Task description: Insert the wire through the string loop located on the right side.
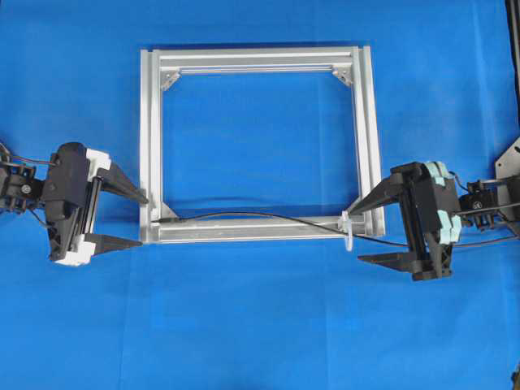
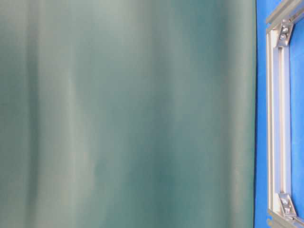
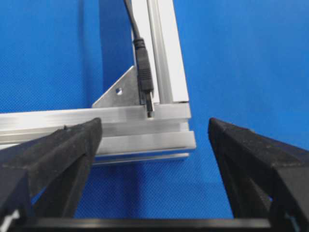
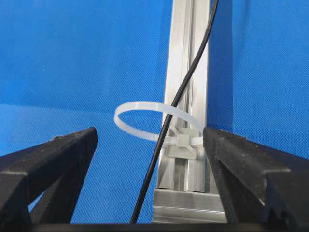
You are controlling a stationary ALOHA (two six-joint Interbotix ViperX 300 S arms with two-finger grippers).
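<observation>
The thin black wire (image 1: 260, 215) lies along the silver frame's near bar (image 1: 244, 234). Its plug tip (image 3: 145, 77) rests at the frame's left corner bracket. The white string loop (image 4: 145, 104) stands on the right end of that bar, and the wire (image 4: 164, 130) runs through it and on past the frame to the right. In the overhead view the loop (image 1: 348, 230) sits just off my right gripper's far finger. My right gripper (image 1: 356, 236) is open and straddles the loop and wire. My left gripper (image 1: 143, 219) is open around the left corner, holding nothing.
The rectangular aluminium frame (image 1: 370, 122) lies flat on the blue cloth (image 1: 260, 325), with corner brackets (image 1: 171, 79) inside it. The table-level view has the frame's bar (image 2: 270, 118) beside a green backdrop. Open cloth lies in front of the frame.
</observation>
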